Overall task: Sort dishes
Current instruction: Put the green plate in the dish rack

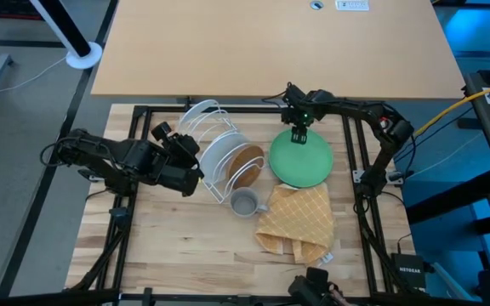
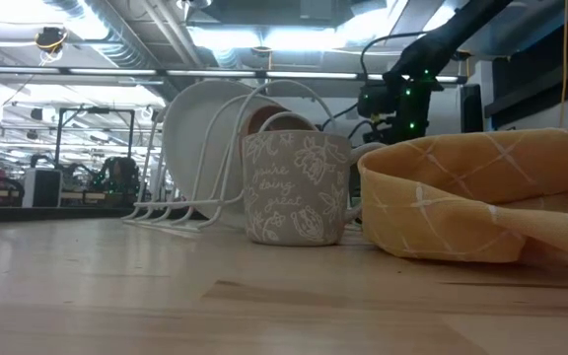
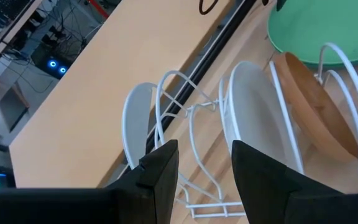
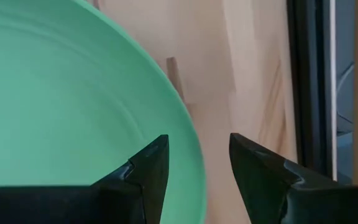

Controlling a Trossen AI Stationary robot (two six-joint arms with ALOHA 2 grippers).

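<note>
The green plate [image 1: 304, 161] lies flat on the wooden table. The white plate [image 1: 219, 157] and the smaller brown wooden plate [image 1: 247, 166] stand on edge in the white wire rack [image 1: 207, 127]. No teal plate shows. My right gripper [image 1: 299, 136] is open over the green plate's far rim [image 4: 188, 118], one finger above the plate and one beyond the rim; I cannot tell whether it touches. My left gripper [image 1: 196, 157] is open and empty at the rack's left side, facing the white plate [image 3: 253, 118].
A grey patterned mug [image 1: 243, 202] stands near the rack's front. The crumpled yellow checked cloth [image 1: 296, 223] lies in front of the green plate. A black frame [image 1: 351, 144] borders the work area. Bare wood lies at the near left [image 1: 168, 246].
</note>
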